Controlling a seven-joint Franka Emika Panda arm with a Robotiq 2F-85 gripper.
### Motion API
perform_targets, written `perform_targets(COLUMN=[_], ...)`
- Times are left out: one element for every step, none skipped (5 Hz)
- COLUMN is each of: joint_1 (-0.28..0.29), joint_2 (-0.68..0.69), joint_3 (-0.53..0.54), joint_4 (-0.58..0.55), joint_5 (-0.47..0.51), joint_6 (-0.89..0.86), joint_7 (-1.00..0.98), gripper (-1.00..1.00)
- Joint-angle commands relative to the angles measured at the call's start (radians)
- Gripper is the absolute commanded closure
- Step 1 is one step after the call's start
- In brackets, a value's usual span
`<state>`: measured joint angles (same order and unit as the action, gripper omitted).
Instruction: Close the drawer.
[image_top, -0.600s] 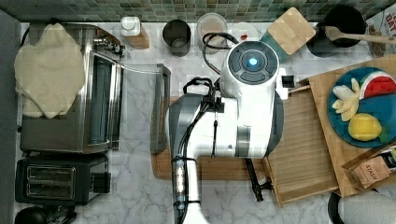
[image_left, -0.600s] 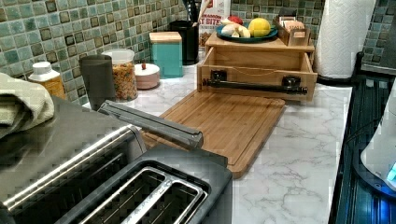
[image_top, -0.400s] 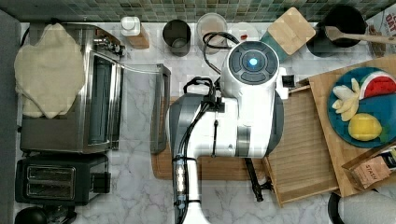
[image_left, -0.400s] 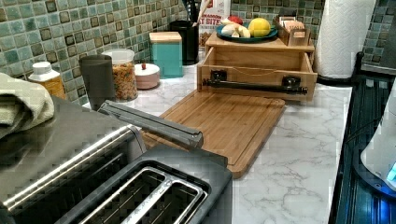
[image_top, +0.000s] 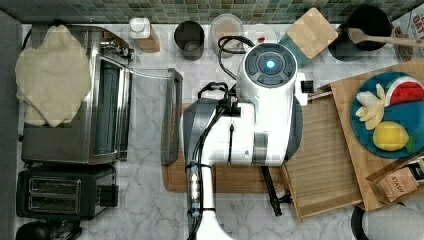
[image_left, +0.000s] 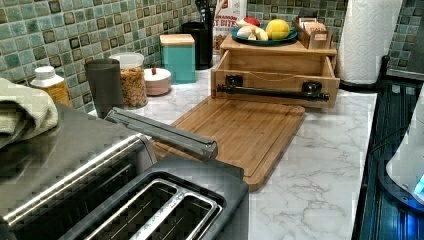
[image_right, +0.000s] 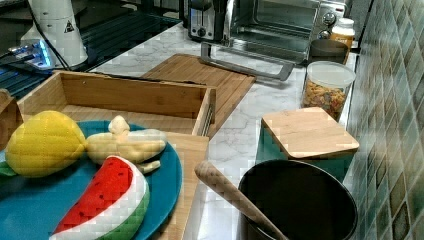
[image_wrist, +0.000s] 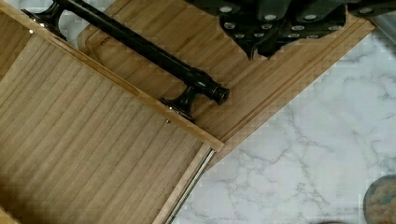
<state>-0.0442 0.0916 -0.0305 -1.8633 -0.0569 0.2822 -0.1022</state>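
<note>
Clearly the drawer (image_left: 276, 64) is standing open; whether the fingers are released, I cannot tell. Pushing off-centre on its black handle (image_wrist: 140, 45) risks jamming it askew.

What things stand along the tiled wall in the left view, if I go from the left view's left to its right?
White-capped bottle → dark cup → clear jar of cereal → small pink pot → teal box with wooden lid → the open drawer under the blue plate → paper towel roll.
</note>
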Motion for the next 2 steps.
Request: perform_targets(joint_1=[0.006, 0.030], joint_2=[-0.094, -0.146], joint_3=[0.030, 0.041], joint_4=[-0.090, -0.180], joint_5=[0.040, 0.029], joint_6=[-0.060, 0.004], joint_7=[-0.263, -0.286], gripper=[1.00, 1.00])
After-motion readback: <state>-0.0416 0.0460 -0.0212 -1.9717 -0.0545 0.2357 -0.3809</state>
